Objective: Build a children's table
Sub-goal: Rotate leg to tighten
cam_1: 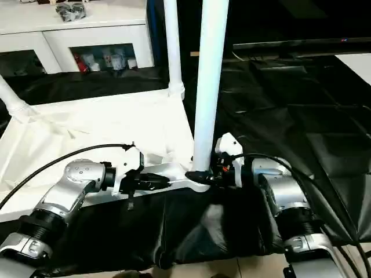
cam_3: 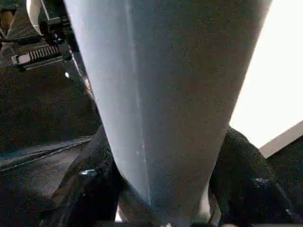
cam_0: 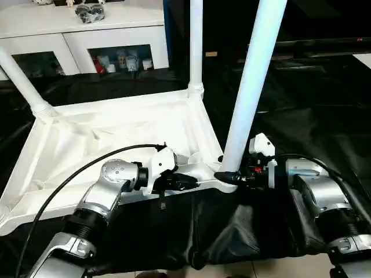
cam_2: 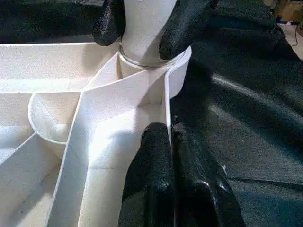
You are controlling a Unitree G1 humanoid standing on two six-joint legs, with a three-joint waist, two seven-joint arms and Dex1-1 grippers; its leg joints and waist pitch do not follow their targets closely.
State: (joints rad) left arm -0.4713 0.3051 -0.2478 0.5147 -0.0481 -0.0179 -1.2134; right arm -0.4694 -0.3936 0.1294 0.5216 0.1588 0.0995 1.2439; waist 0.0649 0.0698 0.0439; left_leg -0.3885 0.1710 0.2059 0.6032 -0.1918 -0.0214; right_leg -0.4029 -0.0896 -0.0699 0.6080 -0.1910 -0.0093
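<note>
Left fingers (cam_2: 163, 179) pinch shut on the white ribbed plastic tabletop (cam_0: 116, 133) rim; right fingers (cam_2: 187, 23) straddle the long white tapered tube leg (cam_0: 249, 92) in its near corner socket (cam_2: 156, 66).

- The near leg (cam_0: 249, 87) runs out past the top edge — its upper end is cut off.
- The far leg (cam_0: 196, 40) is cut off likewise.
- Items behind the cabinet (cam_0: 81, 35) glass are too small to identify.
- The tabletop (cam_0: 87, 139) — its left corner is cropped.

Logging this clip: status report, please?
Left claw pinched shut on tabletop rim. Right claw around near leg at its socket. Three legs standing. Nothing in the way.
</note>
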